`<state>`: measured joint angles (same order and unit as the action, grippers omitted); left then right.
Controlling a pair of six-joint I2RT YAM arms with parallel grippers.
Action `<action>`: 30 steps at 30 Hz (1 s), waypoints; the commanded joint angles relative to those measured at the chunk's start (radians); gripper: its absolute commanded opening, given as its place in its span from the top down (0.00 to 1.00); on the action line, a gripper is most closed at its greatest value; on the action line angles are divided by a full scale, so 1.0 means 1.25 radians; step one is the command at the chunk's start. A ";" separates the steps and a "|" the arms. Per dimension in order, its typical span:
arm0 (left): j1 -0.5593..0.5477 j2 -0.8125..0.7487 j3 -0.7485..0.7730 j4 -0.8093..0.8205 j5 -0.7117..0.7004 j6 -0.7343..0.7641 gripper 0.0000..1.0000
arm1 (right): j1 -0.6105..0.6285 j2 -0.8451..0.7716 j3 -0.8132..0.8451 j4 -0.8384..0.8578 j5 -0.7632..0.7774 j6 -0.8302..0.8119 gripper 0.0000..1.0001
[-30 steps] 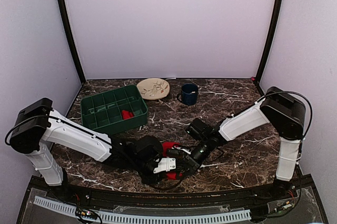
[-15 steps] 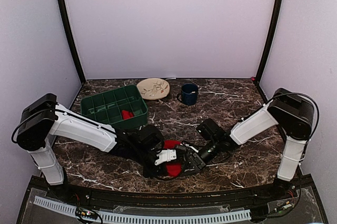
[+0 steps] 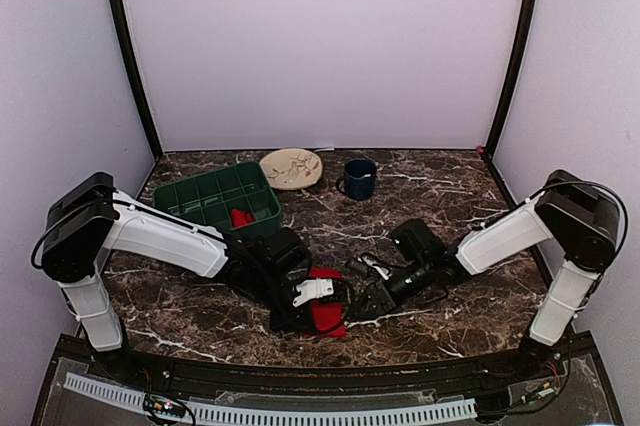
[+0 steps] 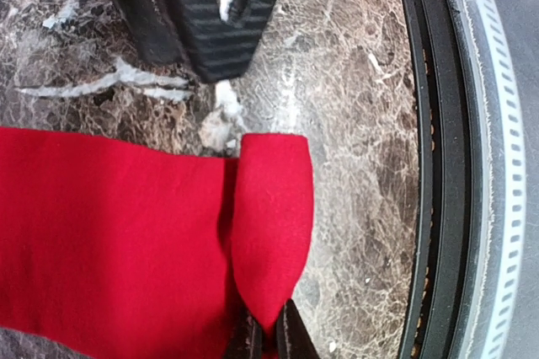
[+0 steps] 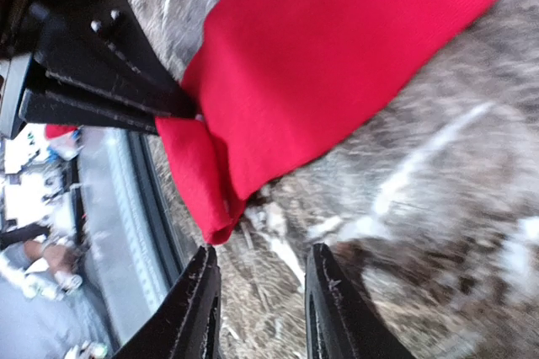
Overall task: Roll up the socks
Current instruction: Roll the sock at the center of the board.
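red sock (image 4: 118, 233), likely soft and limp: left pincer (image 4: 268, 338) clamps its folded end; right pincer (image 5: 263, 262) parted, empty. take hold at the fold.

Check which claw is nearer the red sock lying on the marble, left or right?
Left. The left claw is pinched shut on the folded end of the sock; the right claw sits just beside that fold, jaws apart, nothing between them.
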<state>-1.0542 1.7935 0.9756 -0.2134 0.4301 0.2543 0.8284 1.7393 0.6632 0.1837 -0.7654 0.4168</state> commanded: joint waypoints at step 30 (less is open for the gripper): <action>0.149 0.219 0.187 -0.278 0.361 -0.023 1.00 | 0.313 -0.247 -0.016 -0.125 0.667 -0.289 0.81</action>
<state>-0.8726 2.0377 1.1900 -0.4763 0.8745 0.2131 1.1751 1.3949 0.5800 0.0559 0.0189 0.1371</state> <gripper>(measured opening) 0.047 0.182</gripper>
